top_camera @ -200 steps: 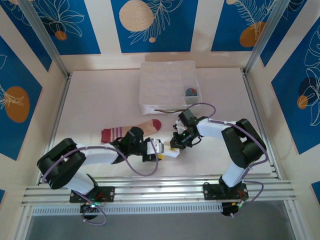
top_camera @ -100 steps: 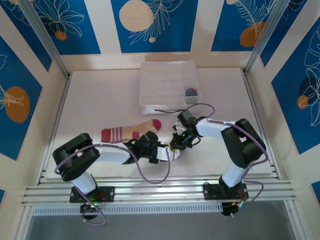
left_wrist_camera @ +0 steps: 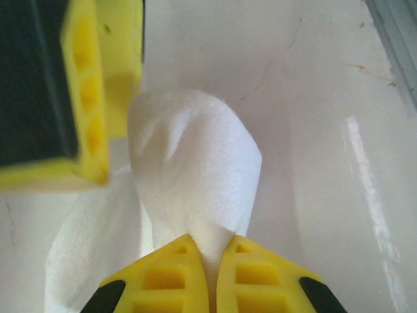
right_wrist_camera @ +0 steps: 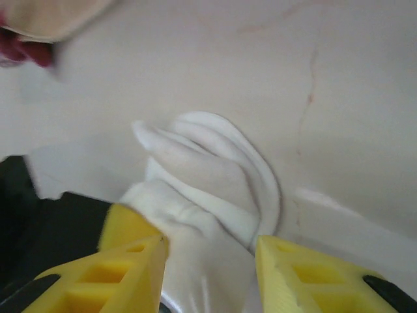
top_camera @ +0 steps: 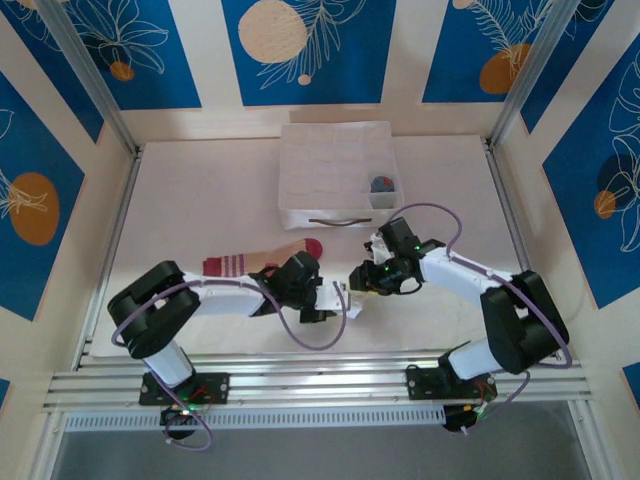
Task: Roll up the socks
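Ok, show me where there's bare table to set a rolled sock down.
Bare table lies left of the compartment box, to the left rail, and right of the box toward the right rail. Crowded: the near middle, where the left gripper and right gripper meet at the white sock, with the tan sock beside.

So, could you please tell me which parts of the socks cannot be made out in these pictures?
- white sock: top view, mostly covered by the left gripper and right gripper; left wrist view, lower end cut off by the bottom edge.
- tan sock: top view, middle hidden under the left arm; right wrist view, blurred, cut off at the corner.
- small sock in the box: top view, too small to tell its pattern.
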{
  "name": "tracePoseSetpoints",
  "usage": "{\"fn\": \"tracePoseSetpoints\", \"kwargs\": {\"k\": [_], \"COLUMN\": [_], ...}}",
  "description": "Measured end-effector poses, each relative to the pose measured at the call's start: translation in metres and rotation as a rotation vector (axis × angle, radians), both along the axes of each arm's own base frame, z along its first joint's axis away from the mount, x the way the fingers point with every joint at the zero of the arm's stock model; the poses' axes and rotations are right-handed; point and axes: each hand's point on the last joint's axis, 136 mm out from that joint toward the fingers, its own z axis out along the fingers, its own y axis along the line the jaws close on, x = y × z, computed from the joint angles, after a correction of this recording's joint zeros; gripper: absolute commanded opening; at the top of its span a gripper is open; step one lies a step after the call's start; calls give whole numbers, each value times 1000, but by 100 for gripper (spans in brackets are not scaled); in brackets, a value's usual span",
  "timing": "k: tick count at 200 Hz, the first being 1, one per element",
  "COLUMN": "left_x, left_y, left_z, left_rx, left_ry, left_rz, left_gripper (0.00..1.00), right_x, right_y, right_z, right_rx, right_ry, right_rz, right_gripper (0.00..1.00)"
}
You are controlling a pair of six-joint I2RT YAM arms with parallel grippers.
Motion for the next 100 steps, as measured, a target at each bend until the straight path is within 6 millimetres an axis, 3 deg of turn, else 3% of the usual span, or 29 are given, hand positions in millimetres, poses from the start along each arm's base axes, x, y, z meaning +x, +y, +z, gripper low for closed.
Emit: {"fn": "tracePoseSetpoints", "kwargs": {"k": [39, 100], "left_x": [5, 18], "left_y": [2, 3], "left_z": [0, 0], "left_rx": [-65, -102], "left_ry": [178, 400], "left_rz": [36, 137], "left_gripper": [0, 0], "right_x": [-2, -9], "right_y": [14, 21], "right_z": [5, -17], "right_rx": [101, 130], "right_ry": [-56, -9], "right_rz": [49, 78], "right_gripper": [44, 43]}}
